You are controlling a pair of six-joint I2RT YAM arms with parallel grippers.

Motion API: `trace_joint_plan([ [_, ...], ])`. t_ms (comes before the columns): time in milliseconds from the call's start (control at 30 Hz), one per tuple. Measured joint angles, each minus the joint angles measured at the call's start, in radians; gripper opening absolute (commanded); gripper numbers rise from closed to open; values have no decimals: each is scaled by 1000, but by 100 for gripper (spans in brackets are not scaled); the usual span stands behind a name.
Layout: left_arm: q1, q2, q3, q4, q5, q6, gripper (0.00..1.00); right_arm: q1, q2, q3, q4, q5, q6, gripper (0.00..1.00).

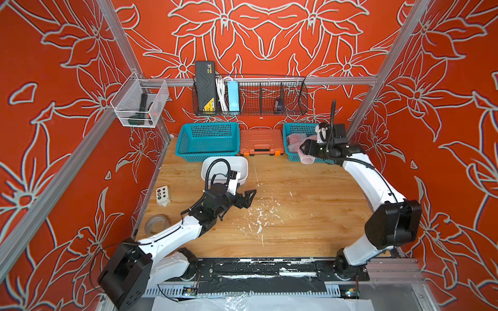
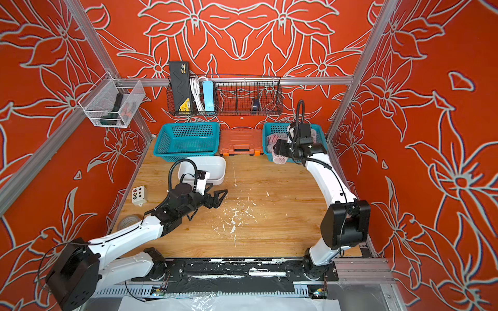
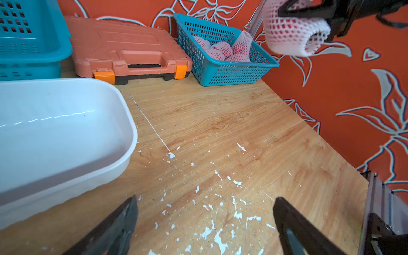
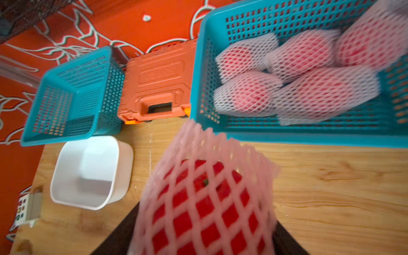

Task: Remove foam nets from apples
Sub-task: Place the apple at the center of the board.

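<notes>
My right gripper point(image 4: 204, 234) is shut on a red apple point(image 4: 198, 209) still wrapped in its white foam net point(image 4: 205, 159). It holds this apple in the air just in front of the right teal basket point(image 4: 309, 138). The same netted apple point(image 1: 305, 157) shows in both top views and in the left wrist view point(image 3: 291, 35). Several more netted apples point(image 4: 287, 72) lie in that basket. My left gripper point(image 3: 205, 199) is open and empty, low over the wooden table point(image 1: 296, 215) beside the white tub point(image 1: 242, 161).
An empty teal basket point(image 1: 207, 124) stands at the back left, with an orange tool case point(image 1: 261, 140) between the two baskets. A button box point(image 1: 162, 195) and a tape roll point(image 1: 156, 223) sit at the left edge. White flecks mark the tabletop.
</notes>
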Motion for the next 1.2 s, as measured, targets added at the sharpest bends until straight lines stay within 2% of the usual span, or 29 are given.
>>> trace_joint_plan([
  [200,0,-162,-107,-8,-46,-27,94,163,-129,-326,123,-37,17,62],
  [300,0,-203,-143,4,-73,-39,94,252,-164,-415,143,-56,0,63],
  [433,0,-217,-192,29,-113,-45,94,320,-153,-438,154,-72,-51,63],
  [867,0,-143,-220,106,-156,-42,94,385,-14,-480,219,-56,-137,64],
  [967,0,-122,-222,117,-160,-38,94,390,37,-480,238,-37,-143,68],
  [1133,0,-93,-222,149,-175,-32,94,393,93,-443,249,-18,-151,81],
  [1167,0,-89,-222,156,-178,-30,95,395,99,-426,250,-15,-152,86],
  [1200,0,-84,-222,163,-182,-28,95,396,103,-409,251,-12,-154,98],
])
